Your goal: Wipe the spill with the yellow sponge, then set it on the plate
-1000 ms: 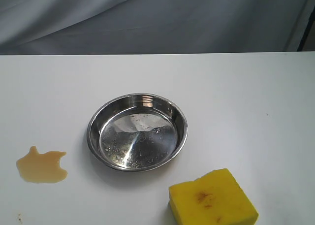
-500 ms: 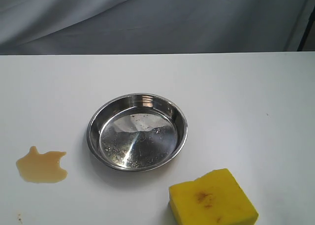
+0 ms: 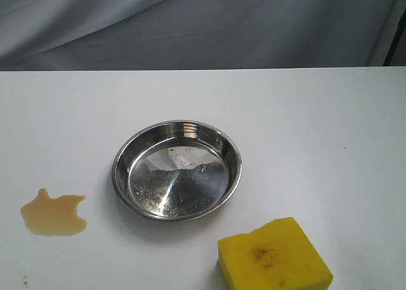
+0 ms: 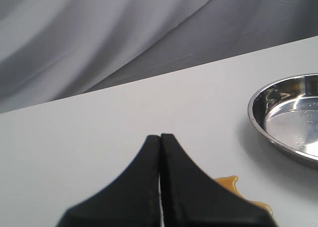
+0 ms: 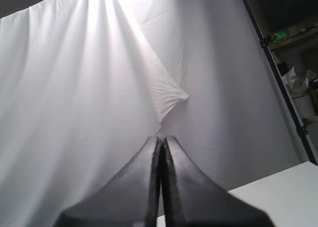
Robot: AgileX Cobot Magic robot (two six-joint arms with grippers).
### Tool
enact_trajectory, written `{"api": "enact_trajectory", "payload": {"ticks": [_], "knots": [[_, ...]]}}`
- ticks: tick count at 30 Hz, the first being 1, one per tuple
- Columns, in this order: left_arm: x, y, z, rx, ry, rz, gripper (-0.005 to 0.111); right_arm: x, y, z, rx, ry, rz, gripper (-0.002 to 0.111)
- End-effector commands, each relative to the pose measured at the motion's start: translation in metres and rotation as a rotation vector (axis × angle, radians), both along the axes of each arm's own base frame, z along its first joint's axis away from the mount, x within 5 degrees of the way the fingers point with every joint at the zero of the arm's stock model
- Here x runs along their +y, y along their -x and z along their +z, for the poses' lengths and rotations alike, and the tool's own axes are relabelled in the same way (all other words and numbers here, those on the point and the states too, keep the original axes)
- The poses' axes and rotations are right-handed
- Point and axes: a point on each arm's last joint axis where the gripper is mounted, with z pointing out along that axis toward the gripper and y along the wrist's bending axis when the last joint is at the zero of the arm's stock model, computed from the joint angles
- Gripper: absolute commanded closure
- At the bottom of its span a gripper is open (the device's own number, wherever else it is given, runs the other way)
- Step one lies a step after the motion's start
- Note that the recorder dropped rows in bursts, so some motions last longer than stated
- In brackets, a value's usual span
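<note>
Lying near plate (image 3: 117,169), yellow sponge (image 3: 275,257), spill (image 3: 54,215) well apart, left claw (image 4: 160,138), right claw (image 5: 160,140) both closed

plate (image 3: 120,166), round shiny steel dish w/ raised rim, is sitting upright mid-frame in the ext view, showing a few droplets on its bottom. spill (image 3: 53,215), small amber-brown puddle w/ lobed outline, is lying unwiped left of the plate and slightly nearer the cam, apart from it. yellow sponge (image 3: 274,257), thick rect foam block w/ brownish stain on top, is resting flat at front right, near the plate but not touching, well apart from the spill.
</note>
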Motion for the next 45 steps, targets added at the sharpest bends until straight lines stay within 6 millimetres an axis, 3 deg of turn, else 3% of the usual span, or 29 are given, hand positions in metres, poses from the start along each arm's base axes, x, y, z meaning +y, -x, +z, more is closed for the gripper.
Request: {"api": "enact_trajectory", "payload": {"ticks": [1, 9, 17, 22, 27, 32, 38, 45], "knots": [[0.000, 0.000, 0.002, -0.014, 0.006, 0.001, 0.107, 0.002, 0.004, 0.017, -0.006, 0.033, 0.018, 0.108], [0.000, 0.000, 0.002, -0.014, 0.006, 0.001, 0.107, 0.005, -0.003, 0.054, 0.085, 0.138, 0.027, 0.108], [0.000, 0.000, 0.002, -0.014, 0.006, 0.001, 0.107, 0.006, -0.037, 0.098, 0.276, 0.328, 0.024, 0.108], [0.000, 0.000, 0.002, -0.014, 0.006, 0.001, 0.107, 0.009, -0.067, 0.114, 0.363, 0.389, 0.064, 0.108], [0.000, 0.000, 0.002, -0.014, 0.006, 0.001, 0.107, 0.027, -0.101, 0.108, 0.457, 0.529, 0.191, 0.108], [0.000, 0.000, 0.002, -0.014, 0.006, 0.001, 0.107, 0.055, -0.121, 0.090, 0.511, 0.655, 0.348, 0.108], [0.000, 0.000, 0.002, -0.014, 0.006, 0.001, 0.107, 0.084, -0.132, 0.070, 0.565, 0.711, 0.490, 0.108], [0.000, 0.000, 0.002, -0.014, 0.006, 0.001, 0.107, 0.104, -0.134, 0.059, 0.590, 0.749, 0.582, 0.108]]}}
